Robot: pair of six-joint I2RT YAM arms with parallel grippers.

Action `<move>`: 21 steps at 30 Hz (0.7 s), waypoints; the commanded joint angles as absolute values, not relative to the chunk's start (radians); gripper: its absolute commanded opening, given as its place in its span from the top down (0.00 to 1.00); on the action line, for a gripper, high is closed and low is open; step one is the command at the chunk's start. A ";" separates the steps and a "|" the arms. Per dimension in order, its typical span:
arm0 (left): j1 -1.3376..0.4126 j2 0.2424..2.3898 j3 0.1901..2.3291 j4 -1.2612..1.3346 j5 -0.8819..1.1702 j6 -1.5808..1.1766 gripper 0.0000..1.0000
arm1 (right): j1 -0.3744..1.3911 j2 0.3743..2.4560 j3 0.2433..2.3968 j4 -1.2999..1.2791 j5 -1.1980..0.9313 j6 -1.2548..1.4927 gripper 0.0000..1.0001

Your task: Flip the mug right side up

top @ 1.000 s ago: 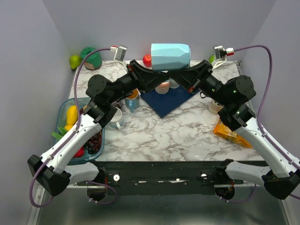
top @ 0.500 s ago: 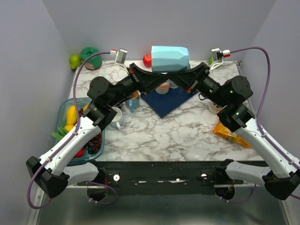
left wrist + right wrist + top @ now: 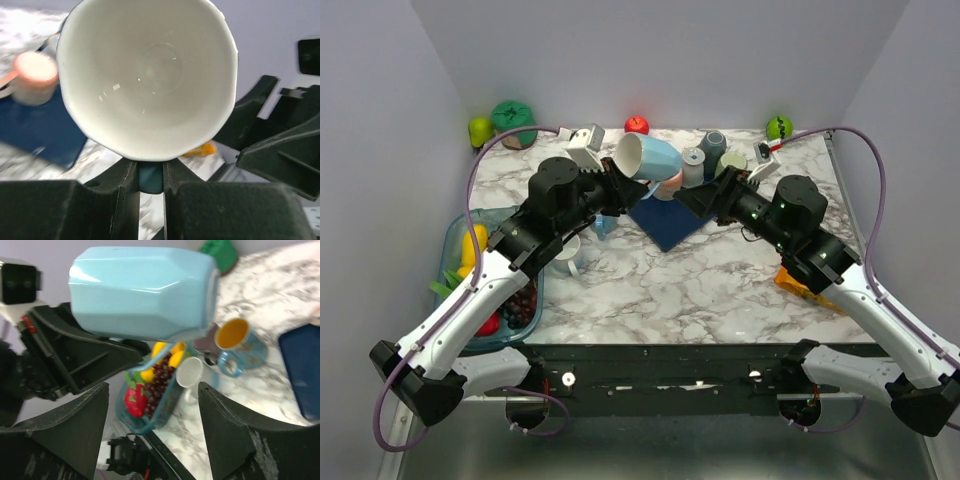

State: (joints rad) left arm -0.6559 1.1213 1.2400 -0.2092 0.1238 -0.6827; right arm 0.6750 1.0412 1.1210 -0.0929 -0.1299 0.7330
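Observation:
The light blue faceted mug (image 3: 648, 160) hangs in the air above the back of the table, tipped on its side with its white mouth toward the left. My left gripper (image 3: 616, 186) is shut on the mug's handle (image 3: 150, 177); in the left wrist view the white inside of the mug (image 3: 150, 75) fills the frame. My right gripper (image 3: 694, 198) stands open just right of the mug and apart from it. In the right wrist view the mug (image 3: 145, 292) floats above the wide-open gripper (image 3: 151, 390), with nothing between the fingers.
A dark blue mat (image 3: 672, 222) lies under the mug, with a small pink cup (image 3: 667, 184) and two grey cups (image 3: 693, 165) behind it. A blue mug with orange inside (image 3: 603, 220), a white cup (image 3: 566, 250) and a fruit container (image 3: 470, 262) stand left. An orange packet (image 3: 802, 280) lies right.
The right gripper has opened and let go of the mug. Both arms have come down, and the left gripper has turned the mug so its mouth faces left.

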 commanded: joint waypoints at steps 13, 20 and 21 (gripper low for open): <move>-0.670 1.083 1.042 -0.566 -0.225 -0.557 1.00 | 0.680 1.123 1.160 -0.531 0.279 0.704 0.21; -0.675 1.152 0.941 -0.549 -0.304 -0.571 1.00 | 0.678 1.222 1.172 -0.560 0.267 0.716 0.21; -0.676 1.160 0.933 -0.548 -0.316 -0.580 1.00 | 0.678 1.230 1.172 -0.564 0.268 0.719 0.21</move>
